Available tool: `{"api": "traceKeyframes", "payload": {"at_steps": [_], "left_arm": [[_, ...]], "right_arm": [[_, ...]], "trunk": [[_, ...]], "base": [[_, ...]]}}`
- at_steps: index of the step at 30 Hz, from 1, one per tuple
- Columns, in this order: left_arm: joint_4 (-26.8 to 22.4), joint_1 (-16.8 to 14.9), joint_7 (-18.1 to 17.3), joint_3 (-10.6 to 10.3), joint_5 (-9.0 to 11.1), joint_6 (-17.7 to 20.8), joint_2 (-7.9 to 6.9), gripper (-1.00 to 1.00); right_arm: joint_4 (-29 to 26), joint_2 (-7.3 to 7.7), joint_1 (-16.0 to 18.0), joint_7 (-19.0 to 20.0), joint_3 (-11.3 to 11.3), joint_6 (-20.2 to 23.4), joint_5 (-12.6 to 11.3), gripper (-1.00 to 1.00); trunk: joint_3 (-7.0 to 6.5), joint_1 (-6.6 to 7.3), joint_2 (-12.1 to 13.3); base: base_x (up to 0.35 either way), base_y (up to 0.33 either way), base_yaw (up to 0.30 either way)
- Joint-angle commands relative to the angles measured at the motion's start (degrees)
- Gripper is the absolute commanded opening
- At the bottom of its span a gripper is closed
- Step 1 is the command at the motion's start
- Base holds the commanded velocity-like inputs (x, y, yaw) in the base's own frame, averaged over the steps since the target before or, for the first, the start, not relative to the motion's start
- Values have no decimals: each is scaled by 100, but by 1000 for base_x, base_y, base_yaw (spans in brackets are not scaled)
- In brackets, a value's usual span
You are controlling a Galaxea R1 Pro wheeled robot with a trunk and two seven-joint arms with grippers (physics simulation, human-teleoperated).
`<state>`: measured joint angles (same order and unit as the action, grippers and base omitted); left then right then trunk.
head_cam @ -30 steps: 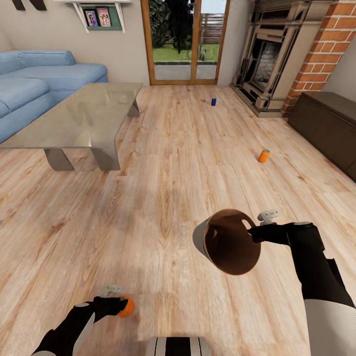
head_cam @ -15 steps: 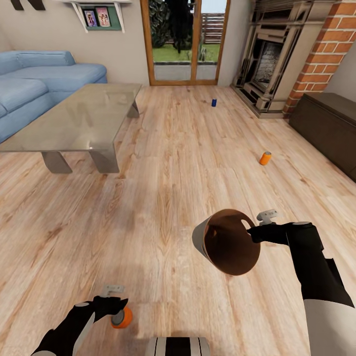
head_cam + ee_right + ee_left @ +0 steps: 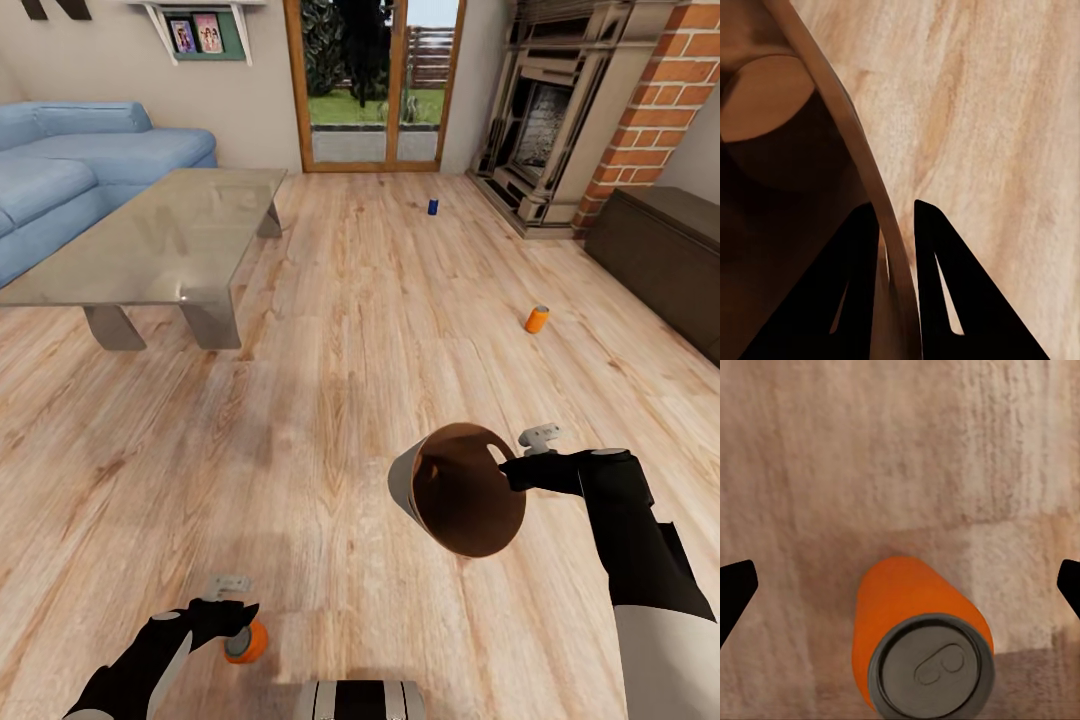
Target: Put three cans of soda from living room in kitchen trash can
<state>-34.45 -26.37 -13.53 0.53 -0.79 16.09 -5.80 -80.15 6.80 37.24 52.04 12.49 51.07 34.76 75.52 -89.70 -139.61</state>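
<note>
Plainly, no writing on orange can (image 3: pixel 919 645).

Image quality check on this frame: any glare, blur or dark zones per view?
Head view: sharp, evenly lit; pale reflections on the glass coffee table, soft shadow under the trash can. Left wrist view: floor soft and smeary, orange can crisp, fingertips plain black silhouettes. Right wrist view: bin interior falls into deep shadow, floor grain blurred.

blue sofa (image 3: pixel 90 160), glass coffee table (image 3: pixel 160 235), brick fireplace (image 3: pixel 590 100)
</note>
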Motion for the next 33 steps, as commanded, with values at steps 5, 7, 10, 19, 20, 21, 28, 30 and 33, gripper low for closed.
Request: {"api": "traceKeyframes", "payload": {"at_steps": [5, 7, 10, 19, 20, 21, 28, 30, 33], "left_arm": [[0, 0, -1, -6, 0, 0, 0, 100], [0, 0, 1, -8, 0, 0, 0, 100], [0, 0, 0, -6, 1, 0, 0, 100], [-6, 0, 6, -8, 0, 0, 4, 100], [-7, 0, 6, -8, 0, 0, 5, 100], [-7, 0, 7, -8, 0, 0, 6, 100], [-8, 0, 8, -9, 0, 0, 8, 100], [-9, 0, 8, -9, 0, 0, 9, 100], [-9, 0, 8, -9, 0, 0, 9, 100]], "right_arm": [[-1, -4, 3, 43, -1, 50, -102, -100], [-1, -5, 3, 43, -1, 51, -102, -100], [-1, -6, 3, 43, -1, 52, -102, -100], [-1, -10, -5, 43, -17, 52, -101, -100], [-1, -11, -5, 43, -17, 52, -101, -100], [-1, -11, -6, 43, -18, 52, -101, -100], [-1, -12, -5, 43, -19, 52, -101, -100], [-1, -12, -4, 43, -19, 52, -101, -100], [-1, -16, -5, 43, -23, 52, -101, -100]], "trunk": [[112, -110, -202], [164, -153, -283], [247, -200, -364], [481, -218, -374], [490, -218, -374], [499, -218, -374], [538, -218, -374], [542, -218, -374], [544, -218, -374]], "base": [[0, 0, 0], [0, 0, 0], [0, 0, 0], [0, 0, 0], [0, 0, 0], [0, 0, 0], [0, 0, 0], [0, 0, 0], [0, 0, 0]]}}
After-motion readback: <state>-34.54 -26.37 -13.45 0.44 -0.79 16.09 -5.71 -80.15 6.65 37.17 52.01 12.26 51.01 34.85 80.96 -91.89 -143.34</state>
